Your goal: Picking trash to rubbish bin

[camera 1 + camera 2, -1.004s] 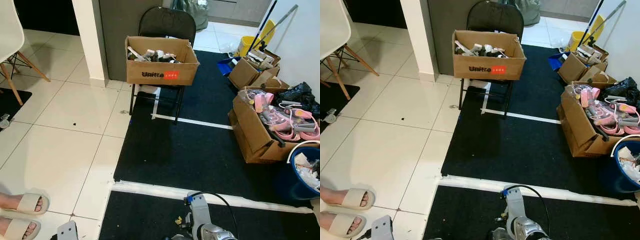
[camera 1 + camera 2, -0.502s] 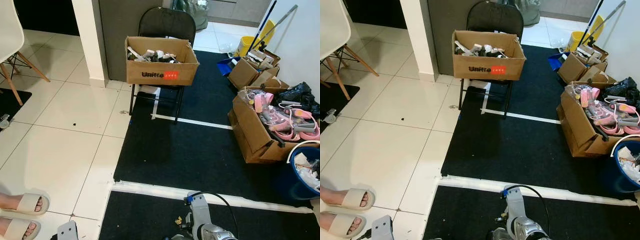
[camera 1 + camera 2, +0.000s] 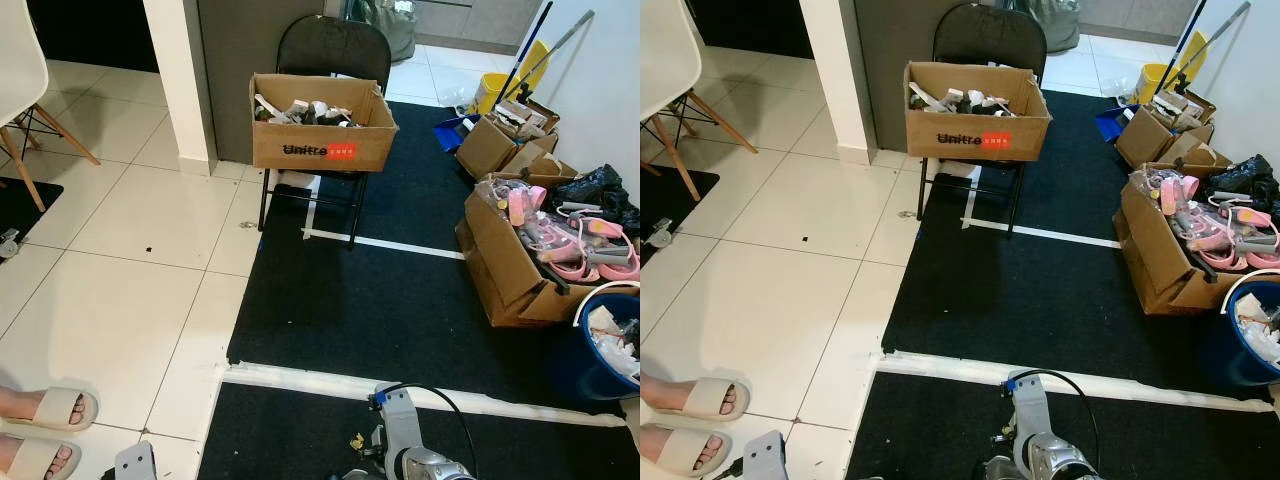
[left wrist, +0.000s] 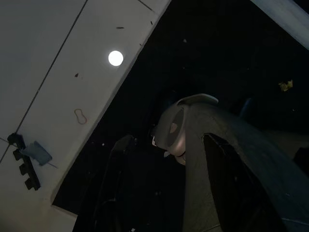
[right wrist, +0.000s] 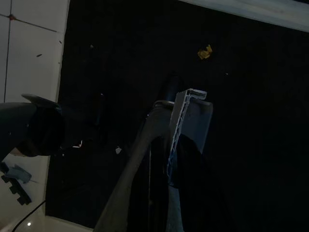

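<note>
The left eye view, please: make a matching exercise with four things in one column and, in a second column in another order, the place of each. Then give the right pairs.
Things:
1. cardboard box with red label
2. blue bin
3. yellow scrap
4. white chair

Places:
A. on the black mat, close in front of the robot
B. on the seat of the black folding chair
C. on the tiled floor, far left
D. at the right edge, beside the open boxes

Pairs: 1-B, 2-D, 3-A, 4-C
</note>
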`<state>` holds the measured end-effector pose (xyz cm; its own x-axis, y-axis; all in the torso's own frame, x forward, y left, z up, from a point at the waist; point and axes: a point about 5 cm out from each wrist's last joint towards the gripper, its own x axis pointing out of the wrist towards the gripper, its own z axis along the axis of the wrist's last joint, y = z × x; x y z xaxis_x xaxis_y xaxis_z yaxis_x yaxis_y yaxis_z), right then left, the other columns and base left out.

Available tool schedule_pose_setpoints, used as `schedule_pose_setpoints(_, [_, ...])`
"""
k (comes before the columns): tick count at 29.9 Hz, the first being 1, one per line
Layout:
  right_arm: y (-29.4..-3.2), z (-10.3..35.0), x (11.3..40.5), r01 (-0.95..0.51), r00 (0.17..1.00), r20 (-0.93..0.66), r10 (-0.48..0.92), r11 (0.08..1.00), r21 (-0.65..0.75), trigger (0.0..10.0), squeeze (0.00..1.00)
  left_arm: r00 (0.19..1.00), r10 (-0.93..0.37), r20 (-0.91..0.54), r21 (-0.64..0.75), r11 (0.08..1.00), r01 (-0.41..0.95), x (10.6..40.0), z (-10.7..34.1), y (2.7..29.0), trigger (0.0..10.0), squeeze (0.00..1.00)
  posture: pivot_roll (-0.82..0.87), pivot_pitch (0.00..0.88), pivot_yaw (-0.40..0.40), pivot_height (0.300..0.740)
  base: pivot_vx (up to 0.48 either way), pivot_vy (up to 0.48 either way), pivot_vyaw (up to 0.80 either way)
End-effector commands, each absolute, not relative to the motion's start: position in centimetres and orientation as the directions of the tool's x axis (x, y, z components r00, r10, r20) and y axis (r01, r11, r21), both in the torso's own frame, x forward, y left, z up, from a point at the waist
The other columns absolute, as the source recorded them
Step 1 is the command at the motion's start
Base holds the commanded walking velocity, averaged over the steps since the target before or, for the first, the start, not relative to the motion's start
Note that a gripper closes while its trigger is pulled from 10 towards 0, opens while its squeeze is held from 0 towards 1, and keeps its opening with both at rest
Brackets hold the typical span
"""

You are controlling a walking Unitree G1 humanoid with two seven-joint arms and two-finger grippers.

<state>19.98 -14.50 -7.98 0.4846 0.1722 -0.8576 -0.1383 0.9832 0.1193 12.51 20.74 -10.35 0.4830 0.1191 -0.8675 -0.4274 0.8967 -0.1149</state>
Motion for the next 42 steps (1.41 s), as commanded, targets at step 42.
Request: schedule_pose_setpoints(42, [-14.9, -8.1, 19.7, -0.16, 0.47, -0.867, 0.168, 0.982, 0.104, 10.0, 0.0, 0.438, 0.115, -0.891, -0.102, 0.891, -0.443, 10.3, -11.0, 20.7, 10.0, 0.0, 0.11, 0.034, -0.064, 0.74, 0.0, 0.0, 0.0])
